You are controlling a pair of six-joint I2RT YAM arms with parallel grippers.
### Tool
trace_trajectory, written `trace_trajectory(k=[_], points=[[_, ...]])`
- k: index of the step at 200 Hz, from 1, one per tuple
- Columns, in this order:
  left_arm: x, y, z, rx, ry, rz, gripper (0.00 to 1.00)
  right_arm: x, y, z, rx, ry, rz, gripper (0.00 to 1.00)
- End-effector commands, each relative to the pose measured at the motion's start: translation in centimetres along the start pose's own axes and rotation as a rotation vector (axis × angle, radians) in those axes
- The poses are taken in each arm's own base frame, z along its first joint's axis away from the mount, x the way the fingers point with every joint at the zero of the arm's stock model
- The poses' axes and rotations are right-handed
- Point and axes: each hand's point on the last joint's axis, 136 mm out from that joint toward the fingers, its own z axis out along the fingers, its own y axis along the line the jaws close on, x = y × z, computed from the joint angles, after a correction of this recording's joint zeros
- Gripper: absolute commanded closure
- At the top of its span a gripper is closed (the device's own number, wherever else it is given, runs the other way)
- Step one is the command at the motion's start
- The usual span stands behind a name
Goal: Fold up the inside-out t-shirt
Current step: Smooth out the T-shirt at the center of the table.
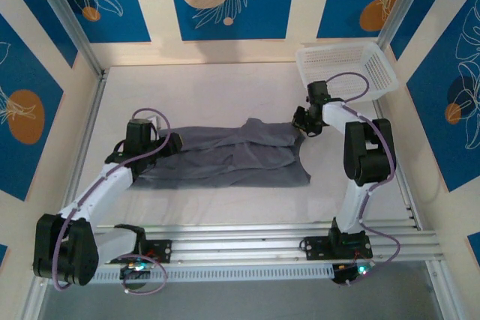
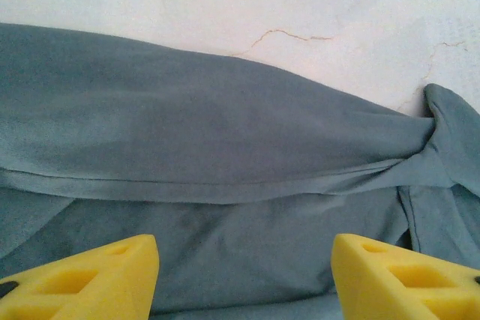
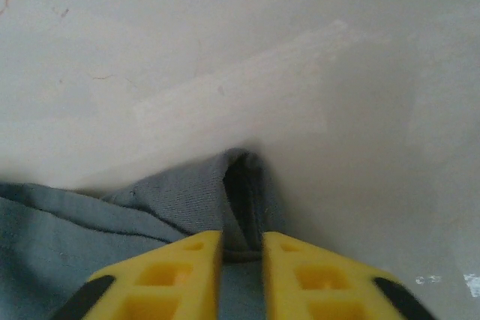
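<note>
White tabletop point(image 1: 225, 88): left fingers point(image 2: 90, 279) spread wide above the t-shirt point(image 2: 225, 148), right fingers point(image 3: 176, 279) slightly open at its raised fold.

White matte table point(image 1: 210, 84), finely cracked point(image 2: 285, 34) in spots. Behind the table, cream wall point(image 1: 154, 5) with blue panels point(image 1: 255, 5), white leaf outlines and orange discs. Same panels left and right of the table. At the table's far corners, slanting aluminium posts point(image 1: 67, 16). Along the table's near edge, grooved aluminium rails point(image 1: 247, 249). Soft, even light.
</note>
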Motion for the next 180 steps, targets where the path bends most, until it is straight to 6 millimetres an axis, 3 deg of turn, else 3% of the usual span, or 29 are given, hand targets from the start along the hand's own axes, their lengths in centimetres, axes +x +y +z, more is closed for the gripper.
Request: trace_trajectory(k=[1, 18, 37, 76, 137, 146, 180], points=[[0.3, 0.1, 0.1, -0.012, 0.005, 0.007, 0.37, -0.1, 0.5, -0.1, -0.013, 0.009, -0.004, 0.62], [0.3, 0.1, 0.2, -0.011, 0.005, 0.007, 0.37, 0.0, -0.1, -0.3, 0.019, -0.002, -0.006, 0.52], [0.3, 0.2, 0.2, -0.011, 0.005, 0.007, 0.37, 0.1, -0.5, -0.2, 0.026, -0.001, -0.003, 0.50], [0.3, 0.2, 0.2, -0.014, 0.005, 0.005, 0.37, 0.3, 0.2, 0.1, -0.013, 0.018, 0.001, 0.76], [0.5, 0.4, 0.3, -0.018, 0.009, 0.005, 0.37, 0.4, 0.5, -0.9, -0.007, 0.005, -0.011, 0.96], [0.5, 0.3, 0.3, -0.017, 0.009, 0.005, 0.37, 0.4, 0.8, -1.4, -0.010, -0.004, -0.018, 1.00], [0.4, 0.3, 0.2, -0.016, 0.010, 0.006, 0.37, 1.2, 1.8, -4.4, -0.044, -0.040, -0.053, 1.00]])
